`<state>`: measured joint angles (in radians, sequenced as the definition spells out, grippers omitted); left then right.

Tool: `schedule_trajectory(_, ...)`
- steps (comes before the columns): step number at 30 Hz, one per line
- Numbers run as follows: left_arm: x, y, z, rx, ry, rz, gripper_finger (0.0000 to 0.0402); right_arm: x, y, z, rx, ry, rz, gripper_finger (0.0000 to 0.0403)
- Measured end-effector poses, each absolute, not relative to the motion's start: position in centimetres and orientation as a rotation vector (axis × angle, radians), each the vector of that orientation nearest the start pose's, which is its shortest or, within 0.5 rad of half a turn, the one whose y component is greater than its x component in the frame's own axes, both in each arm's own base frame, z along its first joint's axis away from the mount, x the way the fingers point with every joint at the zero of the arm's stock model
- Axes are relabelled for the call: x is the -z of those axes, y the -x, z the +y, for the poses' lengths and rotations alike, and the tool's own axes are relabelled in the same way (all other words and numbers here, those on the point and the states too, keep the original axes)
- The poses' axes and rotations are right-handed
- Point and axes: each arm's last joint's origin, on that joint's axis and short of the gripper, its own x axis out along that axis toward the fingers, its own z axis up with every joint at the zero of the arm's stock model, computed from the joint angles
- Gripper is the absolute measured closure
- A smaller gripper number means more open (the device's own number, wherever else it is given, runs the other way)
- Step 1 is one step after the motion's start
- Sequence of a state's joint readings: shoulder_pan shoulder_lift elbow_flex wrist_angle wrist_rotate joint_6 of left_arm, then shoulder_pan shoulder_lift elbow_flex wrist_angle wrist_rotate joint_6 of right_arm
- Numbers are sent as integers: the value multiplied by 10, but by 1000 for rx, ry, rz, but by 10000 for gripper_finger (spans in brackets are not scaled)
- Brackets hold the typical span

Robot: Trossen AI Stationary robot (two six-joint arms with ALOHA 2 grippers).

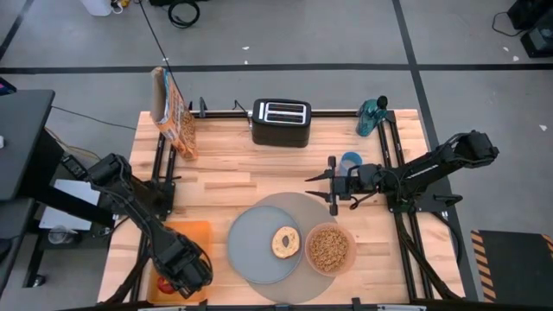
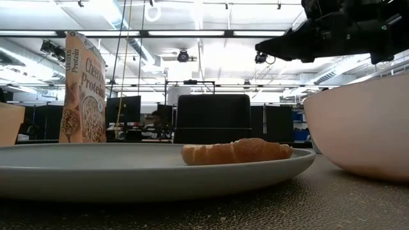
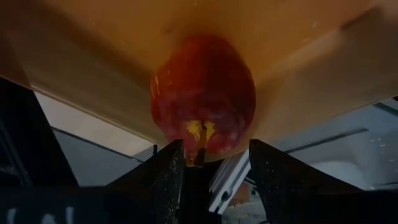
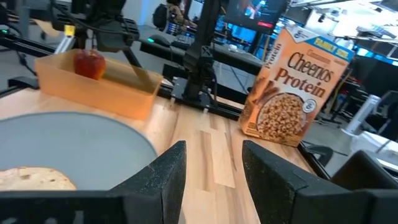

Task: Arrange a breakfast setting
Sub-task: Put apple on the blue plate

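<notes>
1. The left gripper (image 3: 208, 165) hangs over the flat orange plastic tray (image 1: 197, 231), fingers spread apart with nothing between them yet. The round red apple (image 3: 203, 93) sits just ahead of the fingertips, stem end facing them.

2. That apple lies inside the tray, near its corner farthest from the round grey plate (image 1: 259, 246). The tray itself sits just beside the plate, on the left arm's side.

3. The right gripper (image 4: 211, 163) hovers beyond the plate on the side toward the black toaster (image 1: 281, 122). Its fingers stand apart, and I can see nothing held between them.

4. On the plate's edge lies the halved tan bagel (image 1: 285, 241). Touching the plate on the right arm's side stands the translucent pink bowl (image 1: 328, 248), full of cereal. Both plate and bowl rest on the large round grey mat (image 1: 298, 204).

5. My guess on handling: the apple is firm, fairly heavy and smooth-skinned, so it could roll or slip. Best to pinch it across its widest middle, not at the stem.
</notes>
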<state>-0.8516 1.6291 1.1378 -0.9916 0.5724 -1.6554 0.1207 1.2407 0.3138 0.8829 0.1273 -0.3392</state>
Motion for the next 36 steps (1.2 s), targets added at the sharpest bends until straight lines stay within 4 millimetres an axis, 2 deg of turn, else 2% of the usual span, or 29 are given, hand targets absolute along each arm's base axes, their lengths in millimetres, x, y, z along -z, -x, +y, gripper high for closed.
schedule_trajectory(12, -213, -170, -233, -381, 829, 2018, 266, -189, -225, 24, -25, 339, 41, 239)
schedule_trajectory(19, -208, -170, -235, -395, 805, 1999, 274, -189, -225, 24, -26, 339, 41, 239)
schedule_trajectory(24, -200, -172, -239, -305, 751, 2076, 274, -189, -225, 24, -26, 339, 41, 239)
schedule_trajectory(30, -199, -173, -238, -308, 746, 2080, 276, -189, -225, 24, -26, 339, 41, 239)
schedule_trajectory(36, -199, -172, -238, -306, 746, 2081, 310, -189, -225, 24, -26, 339, 41, 239)
